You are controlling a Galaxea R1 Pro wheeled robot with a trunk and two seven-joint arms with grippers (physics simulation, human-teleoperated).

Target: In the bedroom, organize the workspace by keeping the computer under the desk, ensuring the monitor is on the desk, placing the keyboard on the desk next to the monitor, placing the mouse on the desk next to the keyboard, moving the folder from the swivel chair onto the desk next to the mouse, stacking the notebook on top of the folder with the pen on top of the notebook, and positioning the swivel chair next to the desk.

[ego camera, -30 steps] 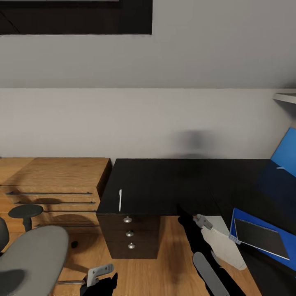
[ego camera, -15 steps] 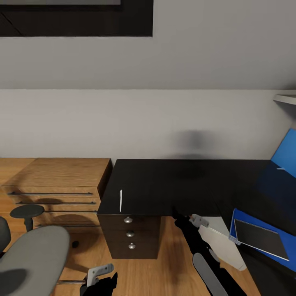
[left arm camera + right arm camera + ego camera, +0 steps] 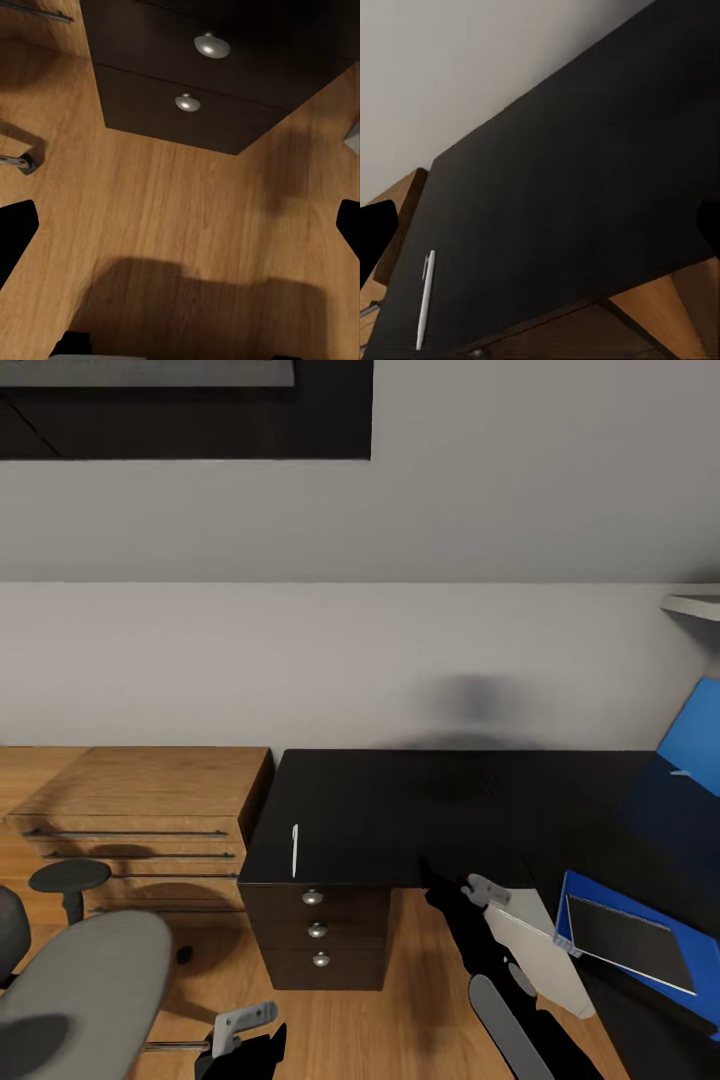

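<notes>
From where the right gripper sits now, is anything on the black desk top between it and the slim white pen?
Nothing visible. The slim white pen lies alone near the front edge of the glossy black desk, above the drawer knobs. Bare desk top separates it from the right gripper, whose fingers look spread.

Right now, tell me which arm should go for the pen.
Right, probably. The right gripper sits at the desk's front edge, and its wrist camera looks across the top at the pen. The left gripper hangs low over the floor by the drawer unit, below the desktop.
</notes>
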